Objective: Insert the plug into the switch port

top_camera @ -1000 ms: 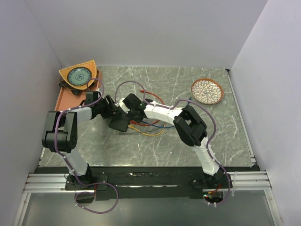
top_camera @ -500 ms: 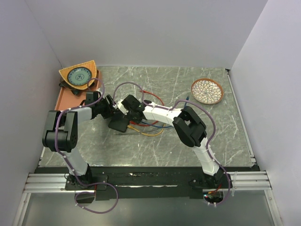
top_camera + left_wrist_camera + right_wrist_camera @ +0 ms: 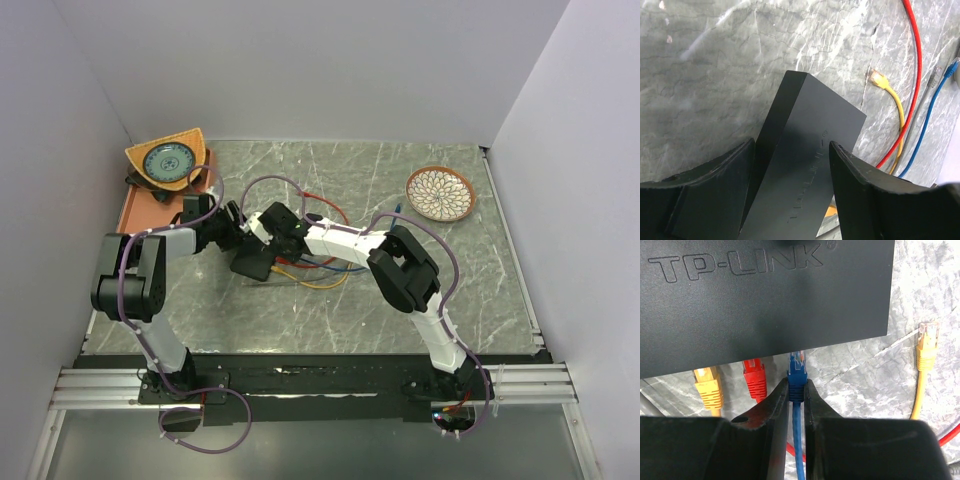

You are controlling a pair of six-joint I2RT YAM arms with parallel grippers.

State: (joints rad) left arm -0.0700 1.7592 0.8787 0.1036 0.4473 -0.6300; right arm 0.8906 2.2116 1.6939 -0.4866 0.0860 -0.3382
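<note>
The left arm (image 3: 128, 285) folds at its elbow near 8 o'clock and reaches toward the middle of the tabletop (image 3: 430, 300). The right arm (image 3: 405, 270) bends at 4 o'clock and lays its white forearm across to meet it. The two wrists almost touch just left of centre.

The left tool (image 3: 790, 147) has its fingers (image 3: 715, 190) spread wide and closing on the two long faces of the switch (image 3: 810, 135), which stands tilted with one corner raised. The switch is a flat, matte-black box with embossed lettering on its lid.

The right tool (image 3: 796, 390) is nearly pressed together, pinching the blue plug (image 3: 797, 371) by its boot. The plug's clear tip at 12 o'clock touches the switch's near edge. That edge hides the switch port, so I cannot tell whether the plug is seated.

At 10 o'clock from the blue plug, a red plug (image 3: 754, 377) and a yellow plug (image 3: 707, 386) meet the same edge. A loose yellow plug (image 3: 927, 346) lies on the marble at 2 o'clock.
</note>
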